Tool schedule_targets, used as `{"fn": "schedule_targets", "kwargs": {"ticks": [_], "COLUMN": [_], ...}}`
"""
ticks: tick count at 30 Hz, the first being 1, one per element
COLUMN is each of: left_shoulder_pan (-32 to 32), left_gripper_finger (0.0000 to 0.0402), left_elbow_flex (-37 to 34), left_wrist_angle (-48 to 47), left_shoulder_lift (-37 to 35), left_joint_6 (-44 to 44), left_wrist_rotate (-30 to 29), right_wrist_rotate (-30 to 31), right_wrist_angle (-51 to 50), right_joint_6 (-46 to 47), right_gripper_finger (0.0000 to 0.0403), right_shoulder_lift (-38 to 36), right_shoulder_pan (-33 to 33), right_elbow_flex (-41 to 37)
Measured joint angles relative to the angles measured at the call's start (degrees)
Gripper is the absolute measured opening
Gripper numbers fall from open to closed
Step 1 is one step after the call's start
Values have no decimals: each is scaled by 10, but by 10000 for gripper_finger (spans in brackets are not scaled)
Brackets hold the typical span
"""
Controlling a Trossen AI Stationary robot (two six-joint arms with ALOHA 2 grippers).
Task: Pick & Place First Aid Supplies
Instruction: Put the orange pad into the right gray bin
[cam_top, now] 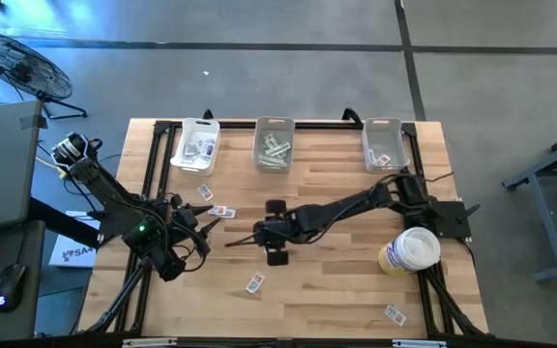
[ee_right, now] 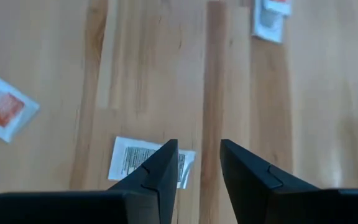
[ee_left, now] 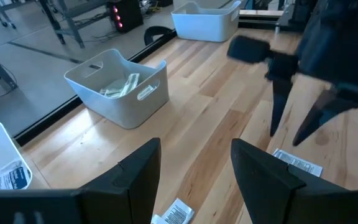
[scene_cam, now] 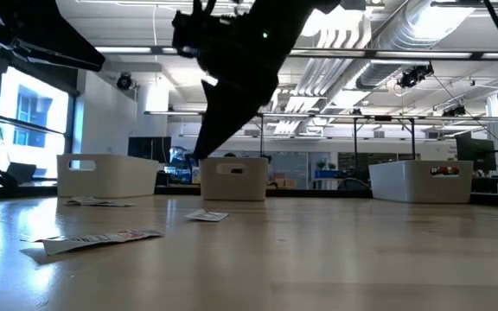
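Small white packets of first aid supplies lie flat on the wooden table: one [cam_top: 220, 210] with a red mark, one [cam_top: 204, 191] farther back, one [cam_top: 254, 283] near the front and one [cam_top: 395, 314] at the front right. My right gripper [ee_right: 199, 146] reaches to the table's middle and stands open, slanting down, a little above a white printed packet [ee_right: 135, 162], which also shows in the left wrist view [ee_left: 297, 163]. At the table's left, my left gripper [ee_left: 194, 149] waits open, pointing at the right gripper [ee_left: 284, 137].
Three pale bins stand along the far edge: left [cam_top: 197, 145], middle [cam_top: 274, 145] with green strips, right [cam_top: 385, 145]. A white-and-yellow tub [cam_top: 411, 251] stands by the right arm's base. Bare wood lies between the packets.
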Motion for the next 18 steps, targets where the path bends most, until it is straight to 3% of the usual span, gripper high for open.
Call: {"fn": "schedule_targets", "kwargs": {"ticks": [13,18], "left_shoulder_pan": [0,0], "left_gripper_finger": [192,192], "left_elbow_flex": [0,0], "left_wrist_angle": [0,0], "left_shoulder_lift": [0,0], "left_joint_6": [0,0], "left_wrist_rotate": [-1,-3], "right_wrist_rotate": [-57,-173], "right_wrist_angle": [43,62], "right_joint_6": [-197,-252], "right_gripper_finger": [112,112], "right_shoulder_lift": [44,50], "right_shoulder_pan": [-12,-37], "right_elbow_flex": [0,1]}}
